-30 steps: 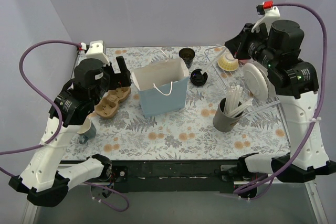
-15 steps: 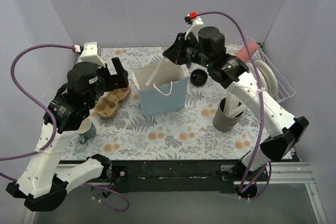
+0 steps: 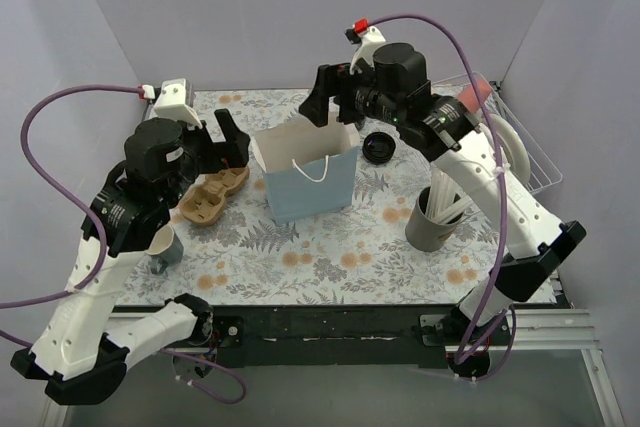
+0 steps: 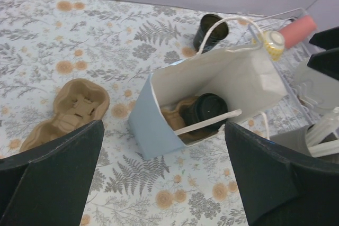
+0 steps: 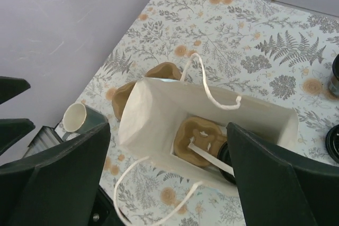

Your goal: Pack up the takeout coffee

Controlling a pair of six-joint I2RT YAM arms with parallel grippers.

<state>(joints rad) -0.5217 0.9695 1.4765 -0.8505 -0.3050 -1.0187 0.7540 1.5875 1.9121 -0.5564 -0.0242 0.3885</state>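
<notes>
Our right hand (image 3: pixel 322 109), spread and empty, hovers above the blue bag (image 5: pixel 151 109), where one lidded coffee cup (image 4: pixel 206 110) sits in its carrier (image 5: pixel 197 130). Our left hand (image 3: pixel 222 137) is spread too. To reach the unlidded cup (image 4: pixel 211 29) behind, we should rise clear of the handles (image 5: pixel 212 91).

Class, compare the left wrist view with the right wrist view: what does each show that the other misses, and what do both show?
Only the left wrist view shows the wire rack with a pink cylinder, and the grey utensil holder. Only the right wrist view shows the grey mug. Both show the open paper bag holding a cardboard carrier, a lidded black cup and a white stick. Both also show a second carrier on the table beside the bag.
</notes>
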